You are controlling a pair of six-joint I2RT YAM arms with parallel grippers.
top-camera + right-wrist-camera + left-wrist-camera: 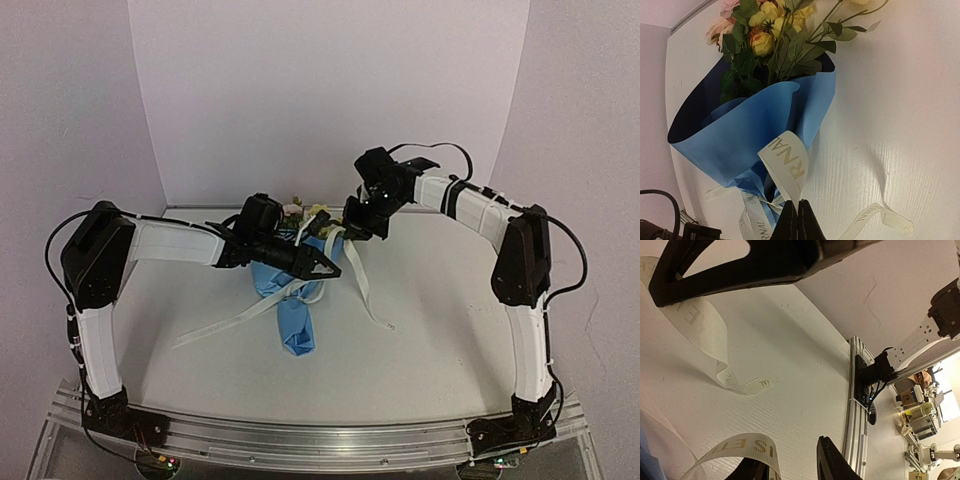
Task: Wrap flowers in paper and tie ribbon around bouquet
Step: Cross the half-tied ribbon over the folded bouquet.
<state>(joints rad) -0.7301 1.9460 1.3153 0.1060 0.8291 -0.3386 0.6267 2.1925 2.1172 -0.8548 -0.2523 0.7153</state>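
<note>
1. Bouquet [293,318] lies flat on the worktop [440,340], flowers [767,30] toward the far wall. The cone is rolled, so I judge only the tie remains.
2. Ribbon [790,162] circles the bouquet's narrow waist, with tails trailing off either side.
3. Right end effector [797,220], above the bouquet: fully closed, pinching a ribbon loop, presumably to tension the knot.
4. Left end effector [328,266], at the bouquet's side: jaws partly apart, gripping nothing visible.
5. Gold ribbon print: "RNAL" legible, rest partial.
</note>
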